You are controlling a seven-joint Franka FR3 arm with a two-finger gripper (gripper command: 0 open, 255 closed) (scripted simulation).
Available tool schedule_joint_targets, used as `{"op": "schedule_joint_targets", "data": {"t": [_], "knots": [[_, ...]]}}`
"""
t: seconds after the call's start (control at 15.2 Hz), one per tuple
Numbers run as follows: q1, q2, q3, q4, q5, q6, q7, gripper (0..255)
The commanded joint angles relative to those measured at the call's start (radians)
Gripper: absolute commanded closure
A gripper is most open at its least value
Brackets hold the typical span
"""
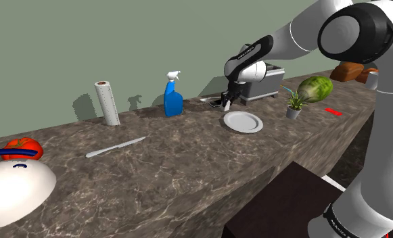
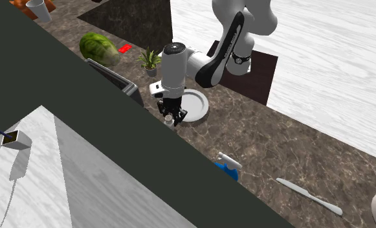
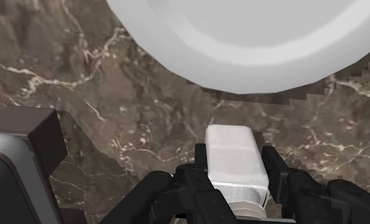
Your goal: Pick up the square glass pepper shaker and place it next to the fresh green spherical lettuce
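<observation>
Dark marble counter (image 1: 188, 169): gripper (image 1: 226, 101) clamped on white shaker (image 3: 234, 156), adj. plate (image 1: 243, 122), far-left rim in shoulder view. Lettuce (image 1: 315, 88) well apart to right, nr plant (image 1: 294, 103).

Counter (image 1: 188, 169) is dark brown marble with thin white veins, plate (image 1: 243, 122) is plain white, shaker (image 3: 235, 159) a frosty white. Spray bottle (image 1: 173, 101) is bright blue with a white trigger, and the lettuce (image 1: 315, 88) at the shoulder view's upper right is green.

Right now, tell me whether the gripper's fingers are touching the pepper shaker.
Touching. The wrist view shows both black fingers pressed against opposite sides of the white pepper shaker, with no gap.
</observation>
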Motion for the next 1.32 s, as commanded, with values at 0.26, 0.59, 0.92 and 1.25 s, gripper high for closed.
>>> {"op": "schedule_joint_targets", "data": {"t": [0.26,0.59,0.92,1.25], "knots": [[0.000,0.001,0.000,0.000,0.000,0.000,0.000,255],[0.005,-0.023,-0.008,0.009,-0.014,-0.032,0.012,255],[0.012,-0.059,-0.018,0.029,-0.037,-0.086,0.031,255],[0.017,-0.091,-0.026,0.054,-0.057,-0.142,0.048,255]]}}
